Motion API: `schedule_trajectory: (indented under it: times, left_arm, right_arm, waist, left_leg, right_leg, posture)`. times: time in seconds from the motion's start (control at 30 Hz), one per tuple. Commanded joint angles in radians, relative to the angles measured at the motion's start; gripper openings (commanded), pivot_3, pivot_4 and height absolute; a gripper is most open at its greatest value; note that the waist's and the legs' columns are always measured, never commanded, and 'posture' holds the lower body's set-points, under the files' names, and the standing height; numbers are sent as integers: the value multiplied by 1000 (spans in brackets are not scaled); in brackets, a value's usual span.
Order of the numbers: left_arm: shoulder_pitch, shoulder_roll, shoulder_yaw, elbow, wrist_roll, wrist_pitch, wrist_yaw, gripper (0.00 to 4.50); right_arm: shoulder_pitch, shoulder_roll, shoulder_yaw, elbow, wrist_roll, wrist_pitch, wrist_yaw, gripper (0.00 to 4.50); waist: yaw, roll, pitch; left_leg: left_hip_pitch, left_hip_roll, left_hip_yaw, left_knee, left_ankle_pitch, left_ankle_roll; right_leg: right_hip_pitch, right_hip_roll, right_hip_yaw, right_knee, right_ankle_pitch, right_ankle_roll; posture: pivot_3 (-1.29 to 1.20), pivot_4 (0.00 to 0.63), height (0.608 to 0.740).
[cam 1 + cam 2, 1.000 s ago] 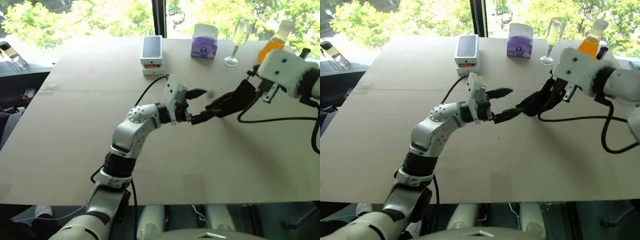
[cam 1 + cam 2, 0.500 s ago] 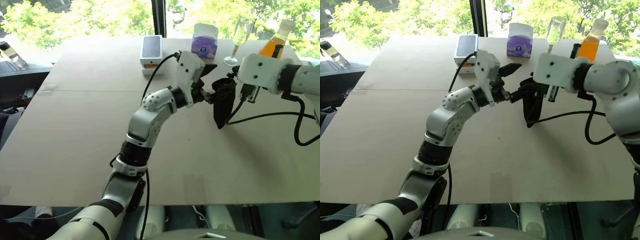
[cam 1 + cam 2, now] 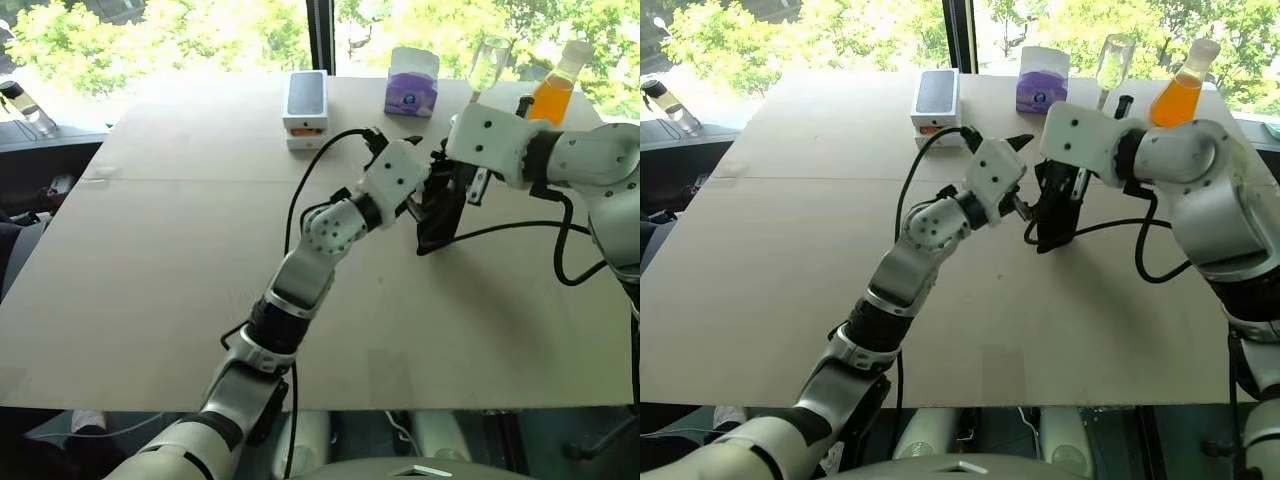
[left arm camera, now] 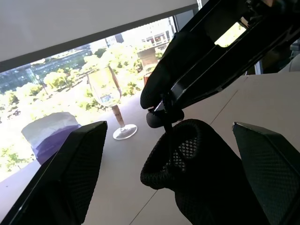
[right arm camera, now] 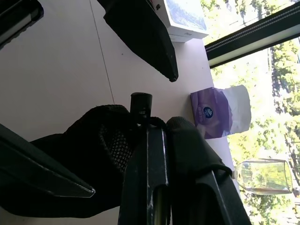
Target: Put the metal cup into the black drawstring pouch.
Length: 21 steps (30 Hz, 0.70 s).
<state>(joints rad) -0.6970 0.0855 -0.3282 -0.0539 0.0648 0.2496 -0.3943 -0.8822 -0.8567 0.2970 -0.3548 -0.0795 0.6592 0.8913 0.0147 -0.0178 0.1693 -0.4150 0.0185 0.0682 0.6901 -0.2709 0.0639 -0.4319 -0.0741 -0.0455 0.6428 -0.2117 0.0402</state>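
The soft black drawstring pouch (image 3: 1055, 215) (image 3: 1058, 188) hangs above the worktop (image 3: 790, 250) at about one o'clock, pinched by its gathered top in the right gripper jaws. The left gripper (image 3: 1028, 178) jaws are spread just beside its mouth. The slack fabric could slip or stay collapsed, leaving no opening for the cup.

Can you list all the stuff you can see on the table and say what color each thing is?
black drawstring pouch: one, black, hanging over the table middle, pinched at its top
box: one, white with a dark top, far side
tissue pack: one, purple and white, far side
wine glass: one, clear, far side beside the tissue pack
bottle: one, orange, far right
table: one, tan
right gripper: shut on the pouch's top
left gripper: open, its black fingers either side of the pouch
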Motion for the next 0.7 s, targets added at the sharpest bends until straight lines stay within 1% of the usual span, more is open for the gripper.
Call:
schedule_trajectory:
  times: [0.03,0.2,0.3,0.33,0.4,0.43,0.47,0.53,0.57,0.7]
  left_arm:
    - [-22,-28,-4,-15,32,-19,36,4453]
    - [-33,-42,-4,-8,51,-11,45,4453]
    - [-35,-42,-9,-6,68,-13,48,3640]
    - [-36,-41,-13,-5,76,-18,47,3214]
    - [-36,-41,-21,-7,87,-22,43,2181]
    - [-34,-39,-26,-10,92,-24,38,1793]
    - [-32,-38,-27,-10,94,-26,37,1193]
    - [-27,-37,-28,-11,99,-31,36,214]
    - [-25,-36,-29,-12,101,-34,35,100]
    - [-18,-25,-28,-11,111,-44,32,100]
  right_arm:
    - [-35,-3,-22,-40,-16,9,10,0]
    - [-36,1,-21,-40,-20,16,15,0]
    - [-36,2,-22,-42,-22,19,19,0]
    - [-36,3,-22,-41,-23,20,20,0]
    - [-35,5,-22,-42,-25,21,21,0]
    - [-35,5,-22,-43,-26,22,22,0]
    - [-34,6,-21,-43,-26,24,22,0]
    - [-32,7,-22,-47,-28,27,24,0]
    - [-31,7,-22,-49,-28,30,25,0]
    - [-27,7,-23,-51,-32,35,27,0]
  waist:
    - [0,0,0]
    - [0,0,0]
    - [0,0,0]
    - [0,0,0]
    - [0,0,0]
    - [0,0,0]
    - [0,0,0]
    - [-1,0,0]
    - [-1,0,0]
    - [-1,0,0]
  left_leg:
    - [0,0,0,0,0,0]
    - [0,0,0,0,0,0]
    - [0,0,0,0,0,0]
    - [0,0,0,0,0,0]
    - [0,0,0,0,0,0]
    - [0,0,0,0,0,0]
    - [0,0,0,0,0,0]
    - [0,0,0,0,0,0]
    - [0,0,0,0,0,0]
    - [0,0,0,0,0,0]
  right_leg:
    - [0,0,0,0,0,0]
    - [0,0,0,0,0,0]
    - [0,0,0,0,0,0]
    - [0,0,0,0,0,0]
    - [0,0,0,0,0,0]
    - [0,0,0,0,0,0]
    - [0,0,0,0,0,0]
    - [0,0,0,0,0,0]
    - [0,0,0,0,0,0]
    - [0,0,0,0,0,0]
  posture:
    - [0,150,737]
    - [0,150,737]
    - [0,150,737]
    - [0,150,737]
    - [0,150,737]
    - [0,150,737]
    - [0,150,737]
    - [0,150,737]
    - [0,150,737]
    - [0,150,737]
